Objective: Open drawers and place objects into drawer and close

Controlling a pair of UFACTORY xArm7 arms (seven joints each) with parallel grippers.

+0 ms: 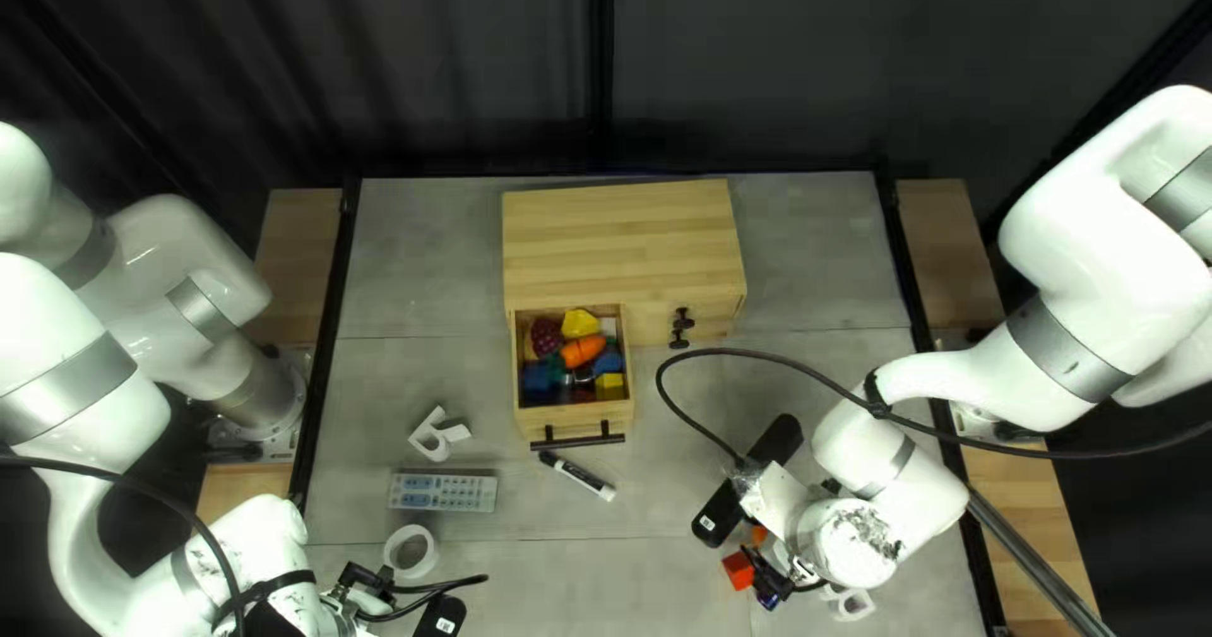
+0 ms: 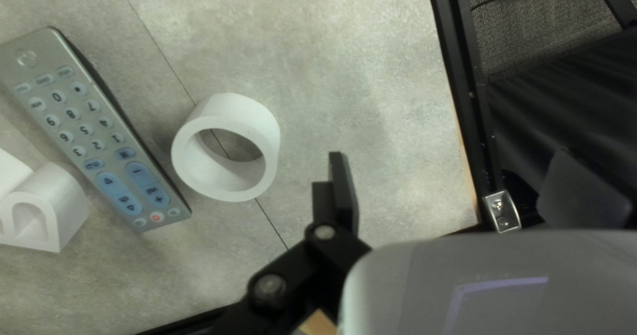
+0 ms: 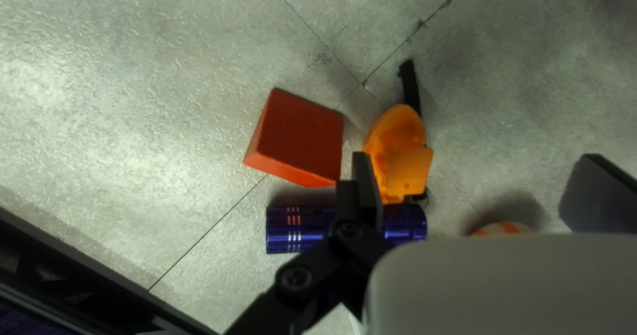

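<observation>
Drawer point(image 1: 576, 425)'s out, pointing at the near edge. Left gripper point(image 1: 366, 584)'s wide, right gripper point(image 1: 770, 579) too, flashlight point(image 3: 292, 230) lying crosswise under one finger.

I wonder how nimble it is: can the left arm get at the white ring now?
Probably yes: its pincer hangs open near the white ring, and nothing seems to lie on the ring or between them.

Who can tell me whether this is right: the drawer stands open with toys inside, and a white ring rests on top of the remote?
Not quite: the white ring lies on the table beside the remote, not on top of it, as the left wrist view shows. The drawer does stand open with toys inside.
</observation>
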